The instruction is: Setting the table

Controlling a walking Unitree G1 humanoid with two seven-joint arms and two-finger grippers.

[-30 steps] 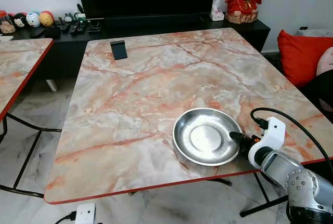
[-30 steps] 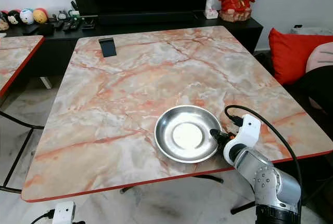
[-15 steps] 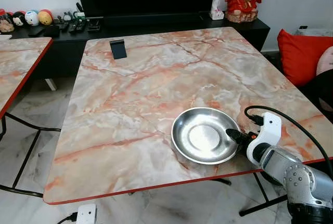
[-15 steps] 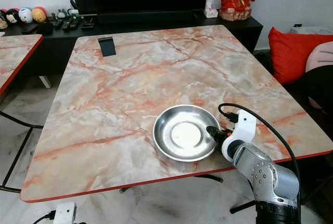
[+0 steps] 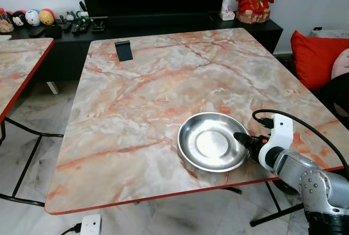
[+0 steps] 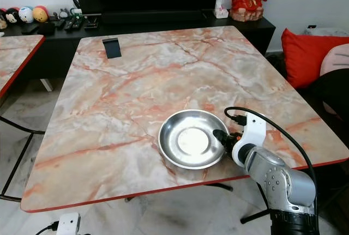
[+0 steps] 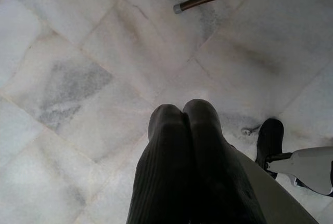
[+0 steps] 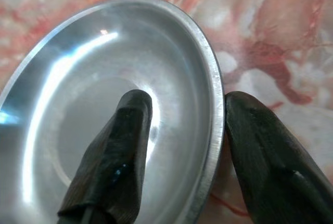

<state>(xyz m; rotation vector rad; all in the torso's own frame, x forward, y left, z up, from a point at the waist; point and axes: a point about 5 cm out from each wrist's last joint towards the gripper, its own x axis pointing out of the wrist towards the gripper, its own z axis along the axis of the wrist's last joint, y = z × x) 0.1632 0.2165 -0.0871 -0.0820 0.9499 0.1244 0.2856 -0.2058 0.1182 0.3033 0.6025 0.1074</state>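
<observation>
- On the marble table (image 5: 147, 98), near its front edge toward the right corner, sits a shallow steel plate (image 5: 211, 141).
- Right gripper (image 8: 182, 146) straddles the plate's rim: one finger inside the dish, the other outside, a small gap left on the inner side, so not clamped.
- Left gripper (image 7: 183, 117) hangs over the tiled floor (image 7: 78, 52), fingers pressed together, holding nothing.
- A dark phone stand (image 5: 124, 50) stands at the table's far left.
</observation>
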